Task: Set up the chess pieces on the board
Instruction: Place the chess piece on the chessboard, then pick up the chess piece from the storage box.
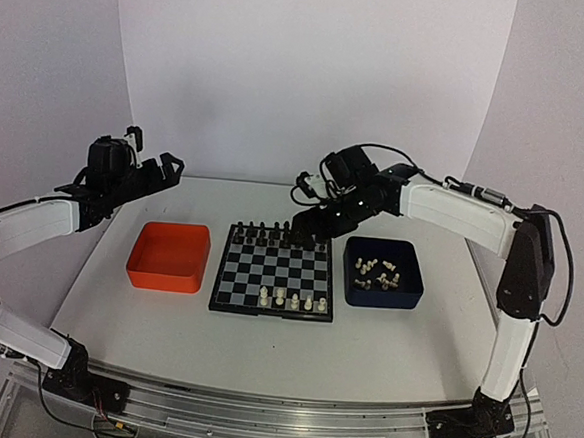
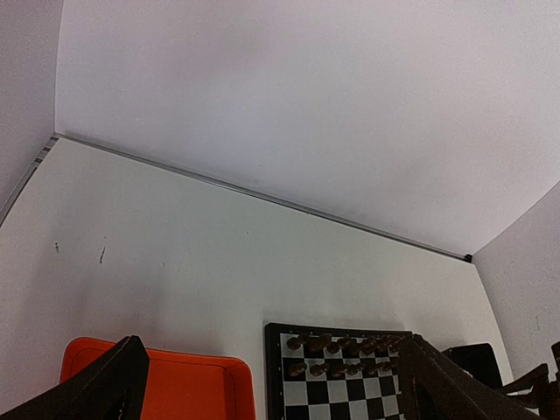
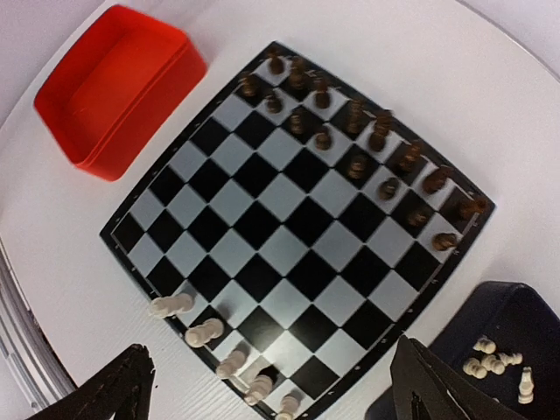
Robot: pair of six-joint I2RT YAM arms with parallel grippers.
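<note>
- Top external view is showing the small square chessboard with black and silvery-grey checks lying on the white bench, between a shallow orange plastic tray and a dark blue plastic tray;
- a few tiny cream-white chess pieces are standing along the board's near row; the rest are lying loose in the blue tray, evidently as supply;
- tiny black pieces are lining the far two rows;
- the right pincer is hovering over the board's far side, released and empty, probably for the next pickup;
- the left pincer is hanging beyond the orange tray, released too, seemingly keeping clear.
</note>
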